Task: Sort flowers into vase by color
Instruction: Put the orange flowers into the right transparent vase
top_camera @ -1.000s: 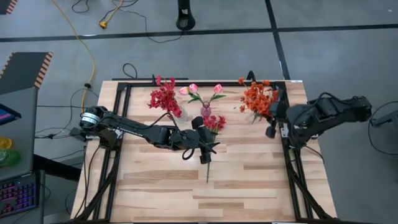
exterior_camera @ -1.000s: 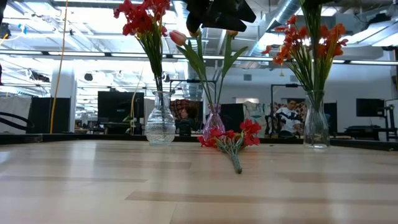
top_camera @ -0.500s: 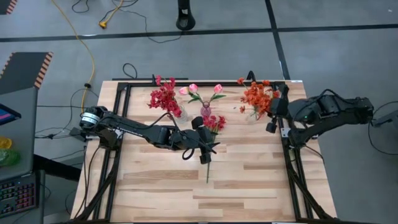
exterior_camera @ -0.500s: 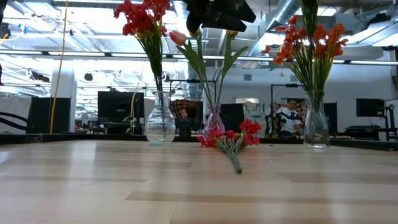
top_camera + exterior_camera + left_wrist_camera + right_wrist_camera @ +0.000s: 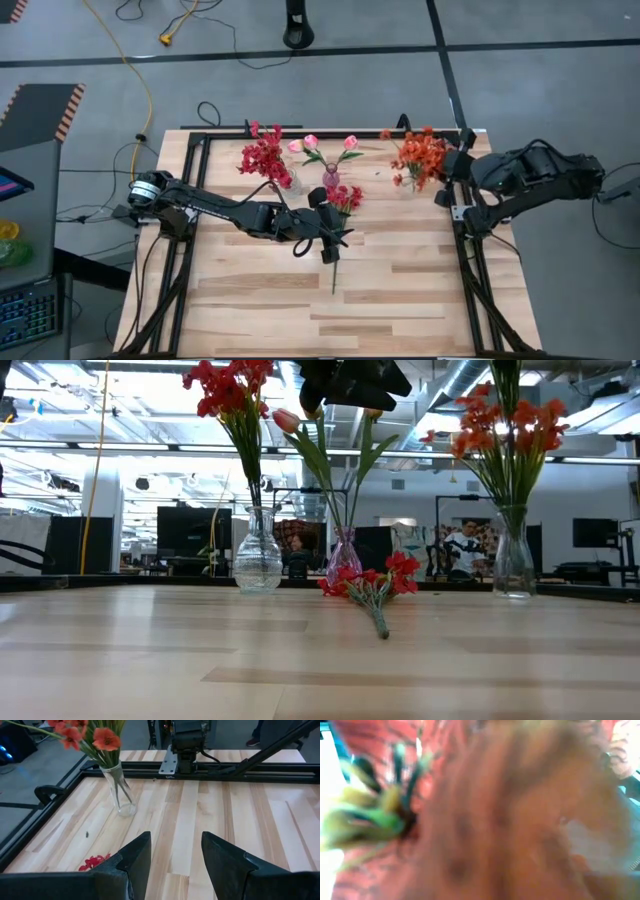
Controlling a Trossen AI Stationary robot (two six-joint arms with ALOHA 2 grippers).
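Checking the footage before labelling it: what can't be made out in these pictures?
- Right gripper: right wrist view is a blur of orange blossoms; its grip is unseen.
- Red sprig: left wrist view's edge and finger hide most.
- Left gripper: low view's top edge cuts it.

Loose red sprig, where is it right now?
High view: the loose red sprig lies flat mid-table, blossoms by the pink vase, under the left gripper.

Wooden table [image 5: 400, 290], yellow cable [image 5: 130, 70], keyboard [image 5: 25, 318]
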